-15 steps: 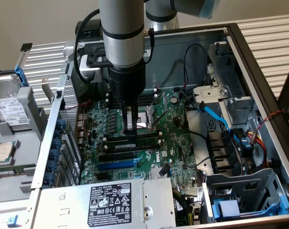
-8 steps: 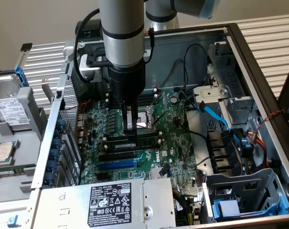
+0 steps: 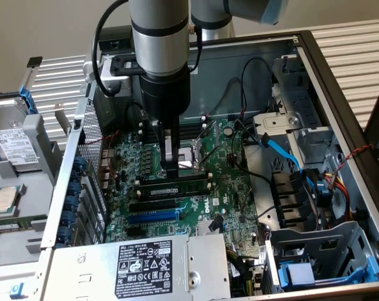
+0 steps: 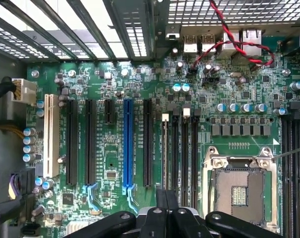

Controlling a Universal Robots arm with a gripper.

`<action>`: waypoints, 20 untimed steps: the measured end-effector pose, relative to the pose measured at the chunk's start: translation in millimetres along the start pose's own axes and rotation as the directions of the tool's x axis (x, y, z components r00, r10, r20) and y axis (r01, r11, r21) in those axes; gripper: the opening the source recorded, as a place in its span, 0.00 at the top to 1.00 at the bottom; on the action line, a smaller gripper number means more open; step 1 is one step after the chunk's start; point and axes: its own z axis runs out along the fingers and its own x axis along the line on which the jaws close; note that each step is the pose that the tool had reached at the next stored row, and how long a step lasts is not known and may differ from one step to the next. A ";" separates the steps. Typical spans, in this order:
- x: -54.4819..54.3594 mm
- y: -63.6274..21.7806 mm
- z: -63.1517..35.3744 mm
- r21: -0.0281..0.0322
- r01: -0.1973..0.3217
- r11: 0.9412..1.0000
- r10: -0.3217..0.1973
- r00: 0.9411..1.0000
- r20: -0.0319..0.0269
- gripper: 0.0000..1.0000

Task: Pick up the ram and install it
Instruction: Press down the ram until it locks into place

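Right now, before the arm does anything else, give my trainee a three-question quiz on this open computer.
1. True or false: the long thin green ram stick lies outside the open metal computer case.
2. What colour is the one long expansion slot that stands out among the black ones? A red, B blue, C yellow.
3. Fill in: the arm's fingers, low over the black memory slots, are ___.
Key: 1 false, it sits on edge among the memory slots on the motherboard; 2 B; 3 shut.
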 end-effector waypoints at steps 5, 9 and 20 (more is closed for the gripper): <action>0.2 0.1 -5.9 0.000 0.000 1.000 0.000 1.000 0.000 0.89; 0.2 0.1 -5.9 0.000 0.000 1.000 0.000 1.000 0.000 0.89; 0.2 0.2 -5.9 0.000 -0.001 1.000 0.001 1.000 0.000 0.89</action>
